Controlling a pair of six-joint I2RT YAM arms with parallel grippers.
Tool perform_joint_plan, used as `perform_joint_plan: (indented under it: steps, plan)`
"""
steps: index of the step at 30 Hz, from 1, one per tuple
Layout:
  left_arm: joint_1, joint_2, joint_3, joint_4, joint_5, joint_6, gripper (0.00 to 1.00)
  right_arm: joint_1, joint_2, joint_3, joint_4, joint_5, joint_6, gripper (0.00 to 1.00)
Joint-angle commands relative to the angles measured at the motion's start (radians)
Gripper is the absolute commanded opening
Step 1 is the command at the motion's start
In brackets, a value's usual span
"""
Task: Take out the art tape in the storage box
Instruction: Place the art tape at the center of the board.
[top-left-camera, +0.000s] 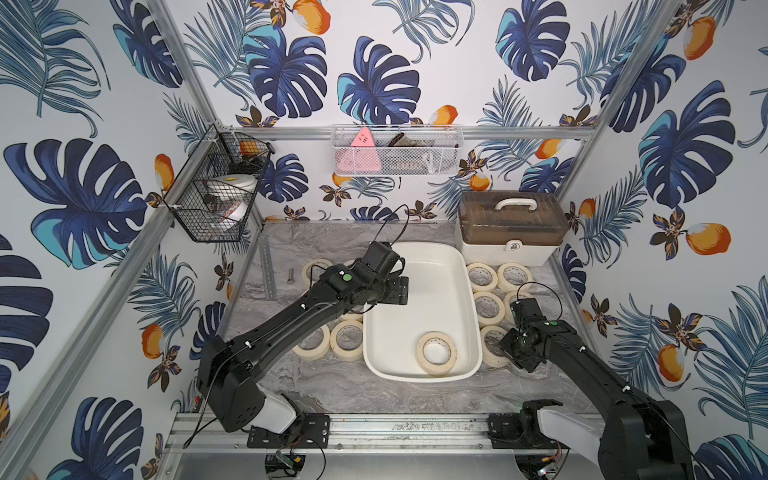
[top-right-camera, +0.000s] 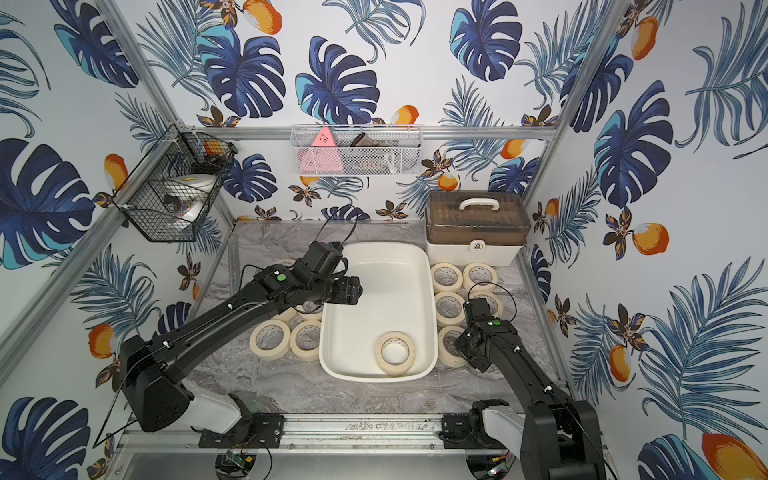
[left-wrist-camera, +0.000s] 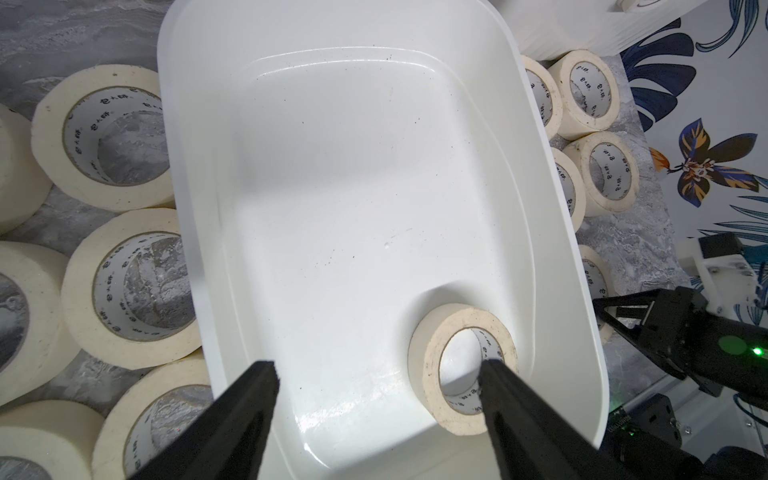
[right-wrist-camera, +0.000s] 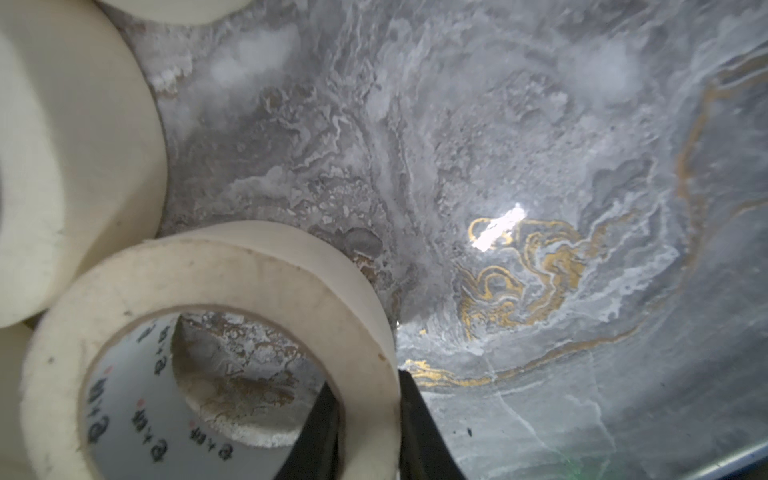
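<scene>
Aslant, left fingers (left-wrist-camera: 245, 415) wide over box (left-wrist-camera: 332, 166); right fingers (right-wrist-camera: 419, 436) astride tape (right-wrist-camera: 232, 270).

The shallow, glossy white box (top-left-camera: 432, 291) sits upright and lidless in the middle of the table (top-left-camera: 332, 390). 1 cream tape roll (top-left-camera: 436, 336) lies flat inside it, by the near right corner. The other tape rolls lie flat on the table outside, close along both long sides: 5 show on the right (top-left-camera: 482, 287), more on the left (top-left-camera: 347, 356).
</scene>
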Motion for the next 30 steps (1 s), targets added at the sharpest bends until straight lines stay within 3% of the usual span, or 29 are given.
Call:
perform_joint_plan:
  steps: [1, 11, 16, 20, 30]
  plan:
    - [0.003, -0.012, -0.002, 0.008, 0.002, -0.01, 0.84, 0.0, 0.021, 0.01, 0.024, -0.039, -0.02, 0.25]
    - [0.003, -0.022, -0.013, 0.013, 0.022, -0.011, 0.84, 0.0, -0.037, 0.045, -0.026, -0.036, -0.028, 0.44]
    - [0.005, -0.002, -0.015, 0.019, 0.085, 0.016, 0.83, 0.0, -0.092, 0.107, -0.083, -0.019, -0.058, 0.47]
    - [0.001, 0.013, -0.036, 0.046, 0.159, 0.03, 0.82, 0.0, -0.145, 0.156, -0.101, -0.024, -0.098, 0.55]
    - [-0.122, 0.087, -0.063, 0.097, 0.188, 0.063, 0.81, 0.002, -0.199, 0.3, -0.128, -0.096, -0.154, 0.77]
